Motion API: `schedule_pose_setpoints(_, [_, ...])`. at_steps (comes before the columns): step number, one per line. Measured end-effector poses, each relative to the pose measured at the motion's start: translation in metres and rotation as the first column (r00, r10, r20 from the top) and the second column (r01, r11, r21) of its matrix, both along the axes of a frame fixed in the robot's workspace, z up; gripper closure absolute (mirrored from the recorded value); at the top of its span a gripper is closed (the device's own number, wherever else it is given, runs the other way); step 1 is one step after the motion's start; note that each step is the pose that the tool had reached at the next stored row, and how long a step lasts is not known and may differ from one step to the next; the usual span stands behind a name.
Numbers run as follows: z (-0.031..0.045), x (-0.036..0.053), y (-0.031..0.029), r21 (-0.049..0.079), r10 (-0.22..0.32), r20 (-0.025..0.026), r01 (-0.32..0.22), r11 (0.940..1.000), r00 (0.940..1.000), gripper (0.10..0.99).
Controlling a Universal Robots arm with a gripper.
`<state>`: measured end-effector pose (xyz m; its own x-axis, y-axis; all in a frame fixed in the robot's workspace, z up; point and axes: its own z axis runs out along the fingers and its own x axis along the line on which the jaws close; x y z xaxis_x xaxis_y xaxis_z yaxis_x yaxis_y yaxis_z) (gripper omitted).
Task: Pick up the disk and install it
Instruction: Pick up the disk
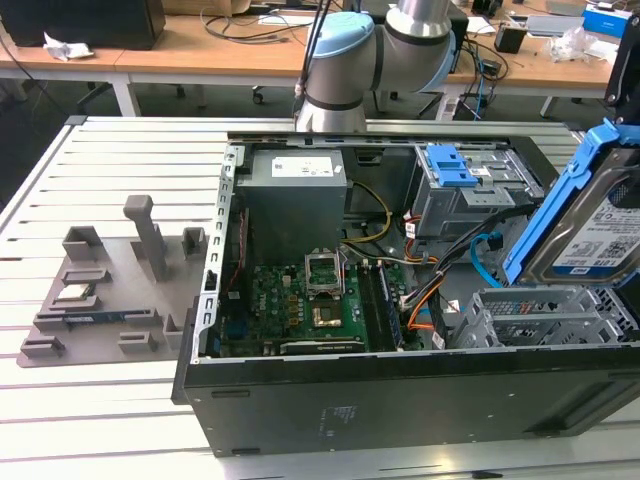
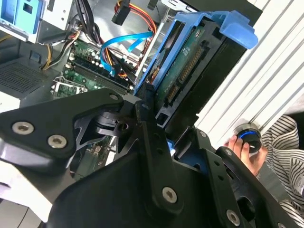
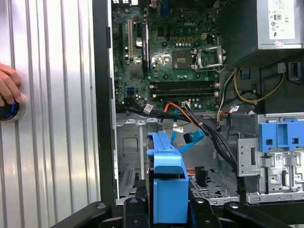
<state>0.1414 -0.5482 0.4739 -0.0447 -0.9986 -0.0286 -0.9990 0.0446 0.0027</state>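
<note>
One disk (image 1: 590,225), tilted up, over cage (image 1: 540,315) in case (image 1: 400,410) at exterior view's right. Second wrist view: gripper (image 2: 168,135) clamped tight on disk, no slack. First wrist view: disk edge-on between fingers (image 3: 135,209), motherboard (image 3: 171,57) beyond.

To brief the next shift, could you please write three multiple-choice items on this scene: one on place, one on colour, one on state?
1. Where is the disk?
A. on the grey tray
B. over the case, at the exterior view's right
C. on the motherboard

2. Its bracket is:
A. red
B. blue
C. green

3. The disk is:
A. lying flat
B. seated in a bay
C. tilted, held by the gripper

Key:
1 B, it hangs above the open case's right end.
2 B, the bracket shows bright blue in every view.
3 C, the gripper clamps the bracket and the disk leans steeply.
</note>
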Motion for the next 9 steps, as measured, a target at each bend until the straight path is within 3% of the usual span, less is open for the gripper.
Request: schedule_pose_setpoints(9, [-0.0055, -0.0006, 0.0, 0.0, 0.0, 0.0, 0.0, 1.0, 1.0, 0.722])
